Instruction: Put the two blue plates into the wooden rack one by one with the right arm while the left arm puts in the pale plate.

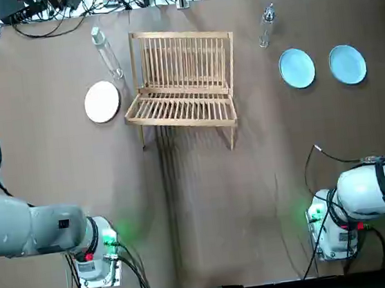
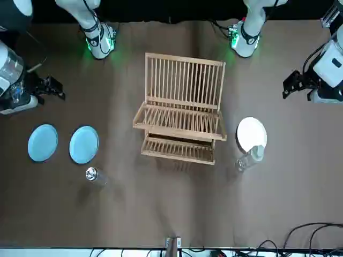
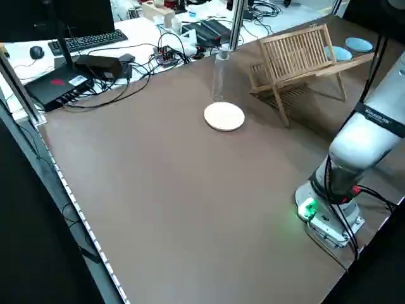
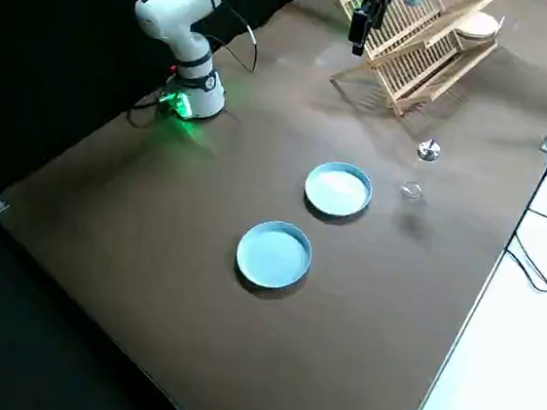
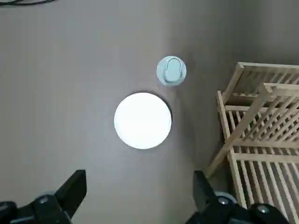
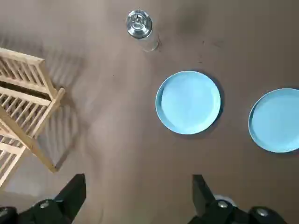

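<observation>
Brown table [image 1: 199,206], wide, matte. Cables and desk gear lie beyond its far edge.

Left arm [image 1: 21,229] and right arm [image 1: 375,189]: bases at the near edge, each raised over its own side of the table. Left gripper [image 5: 139,179] hangs high above the pale plate, fingers spread wide, nothing between them. Right gripper [image 6: 138,179] hangs high above the blue plates, fingers likewise wide apart, holding nothing.

Slatted wooden dish rack [image 1: 184,82]: centre of table toward the far side, standing upright on its legs, no plates in its slots.

Inner round light-blue plate [image 1: 296,68] and outer round light-blue plate [image 1: 347,64]: flat on the table to the right of the rack, side by side, near each other but not touching.

Round pale cream plate [image 1: 102,101]: flat on the table just left of the rack.

Clear bottle with pale cap [image 1: 106,53]: upright, just beyond the pale plate. Clear bottle with metal cap [image 1: 267,27]: upright, between the rack and the inner blue plate, farther back.
</observation>
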You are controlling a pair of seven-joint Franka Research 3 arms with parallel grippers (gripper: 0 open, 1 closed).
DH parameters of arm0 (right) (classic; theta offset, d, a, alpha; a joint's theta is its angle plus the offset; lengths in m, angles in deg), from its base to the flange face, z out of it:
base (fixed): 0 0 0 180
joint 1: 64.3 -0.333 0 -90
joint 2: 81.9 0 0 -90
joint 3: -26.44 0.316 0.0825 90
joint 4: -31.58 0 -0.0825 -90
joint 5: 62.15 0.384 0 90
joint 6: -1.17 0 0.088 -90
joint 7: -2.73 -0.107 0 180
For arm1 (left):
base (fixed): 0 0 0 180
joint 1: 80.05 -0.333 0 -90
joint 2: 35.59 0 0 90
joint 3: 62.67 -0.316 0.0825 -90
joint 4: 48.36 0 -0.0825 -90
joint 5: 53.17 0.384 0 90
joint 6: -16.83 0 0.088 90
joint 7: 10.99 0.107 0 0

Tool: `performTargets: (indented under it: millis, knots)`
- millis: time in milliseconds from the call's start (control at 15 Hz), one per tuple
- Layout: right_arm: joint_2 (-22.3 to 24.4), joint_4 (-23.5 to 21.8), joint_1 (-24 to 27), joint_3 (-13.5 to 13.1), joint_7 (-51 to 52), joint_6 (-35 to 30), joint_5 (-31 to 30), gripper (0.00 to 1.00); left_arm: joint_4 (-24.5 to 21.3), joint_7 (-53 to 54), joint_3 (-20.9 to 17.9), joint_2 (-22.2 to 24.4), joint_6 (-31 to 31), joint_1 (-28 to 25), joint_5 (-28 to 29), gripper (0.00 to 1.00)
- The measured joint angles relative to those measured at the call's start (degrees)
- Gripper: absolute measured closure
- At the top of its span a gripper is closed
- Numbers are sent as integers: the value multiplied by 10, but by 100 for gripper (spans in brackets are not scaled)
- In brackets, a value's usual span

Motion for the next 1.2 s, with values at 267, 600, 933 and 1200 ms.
performTargets:
  millis: [267, 600, 933, 1200]
  knots:
    - [0, 0, -5, 0, -11, 2, -1, 0, 0, 2, 0, 0, 0, 0, 14, 0]
    - [1, 2, -5, -1, -13, -3, -1, 0, -16, 4, 0, -6, -4, -2, 18, 0]
    - [-37, -14, -3, -7, -17, -26, -1, 0, -104, 11, 0, -85, 57, -27, 22, 0]
    - [-126, -17, 40, -13, -17, 7, -1, 0, -190, 28, -1, -153, 203, -53, 23, 0]
